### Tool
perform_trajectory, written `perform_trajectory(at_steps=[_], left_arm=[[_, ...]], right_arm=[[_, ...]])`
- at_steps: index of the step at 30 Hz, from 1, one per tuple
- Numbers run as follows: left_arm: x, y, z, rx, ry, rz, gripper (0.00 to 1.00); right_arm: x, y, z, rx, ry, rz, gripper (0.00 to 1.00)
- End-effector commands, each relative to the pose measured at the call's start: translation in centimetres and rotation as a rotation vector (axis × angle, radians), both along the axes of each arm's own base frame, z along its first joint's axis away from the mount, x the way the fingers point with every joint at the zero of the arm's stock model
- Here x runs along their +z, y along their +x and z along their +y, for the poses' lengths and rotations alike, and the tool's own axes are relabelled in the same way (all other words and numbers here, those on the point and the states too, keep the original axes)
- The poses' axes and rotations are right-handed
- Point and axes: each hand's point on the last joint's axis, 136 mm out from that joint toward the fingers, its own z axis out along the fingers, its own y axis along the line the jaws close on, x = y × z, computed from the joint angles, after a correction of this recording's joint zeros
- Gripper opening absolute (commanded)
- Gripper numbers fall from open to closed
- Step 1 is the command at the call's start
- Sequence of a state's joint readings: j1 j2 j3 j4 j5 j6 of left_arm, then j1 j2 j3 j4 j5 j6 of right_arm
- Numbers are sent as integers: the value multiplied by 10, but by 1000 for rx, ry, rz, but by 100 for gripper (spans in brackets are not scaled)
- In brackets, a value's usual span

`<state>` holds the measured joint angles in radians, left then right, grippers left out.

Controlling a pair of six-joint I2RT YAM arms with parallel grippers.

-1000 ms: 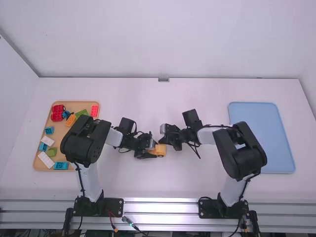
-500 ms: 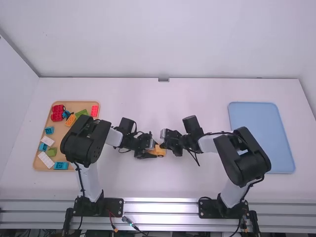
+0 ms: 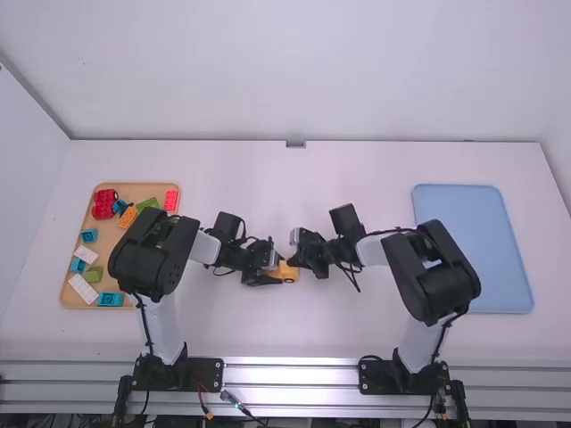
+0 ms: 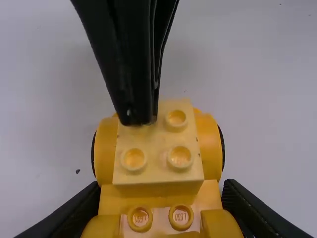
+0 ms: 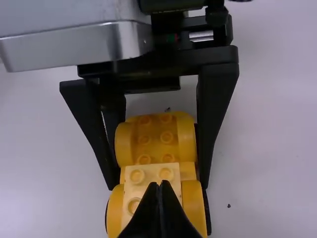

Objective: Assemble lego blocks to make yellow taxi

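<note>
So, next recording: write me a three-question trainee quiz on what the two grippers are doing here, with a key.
1. True or false: the right gripper has its fingers together at the pale block.
2. Which gripper has a finger on either side of the yellow car? (a) the right gripper (b) the left gripper
3. Fill in the blank: in the left wrist view, ___ studs of the pale block can be seen.

Key: 1. true; 2. b; 3. three

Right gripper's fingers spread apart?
No, the right gripper has its fingertips together, over the pale brick on the yellow car.
</note>
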<state>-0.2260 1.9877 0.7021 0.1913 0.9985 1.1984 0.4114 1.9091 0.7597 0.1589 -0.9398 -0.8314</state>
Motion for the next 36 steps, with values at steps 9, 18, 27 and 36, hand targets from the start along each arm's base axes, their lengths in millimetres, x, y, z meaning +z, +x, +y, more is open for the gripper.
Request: perform_trajectory(at_steps=[9, 18, 27, 36], left_arm=[[-1, -5, -5, -19, -10, 20, 52], [1, 0, -7, 11, -18, 41, 59], [8, 10, -18, 28, -38, 16, 62], [3, 9, -29, 12, 19, 17, 82]], right_arm=[[34, 21, 5, 24, 56, -129, 0], [77, 84, -40, -333, -130, -213, 7], [52, 105, -129, -768, -436, -65, 73], [51, 106, -140, -797, -436, -36, 99]])
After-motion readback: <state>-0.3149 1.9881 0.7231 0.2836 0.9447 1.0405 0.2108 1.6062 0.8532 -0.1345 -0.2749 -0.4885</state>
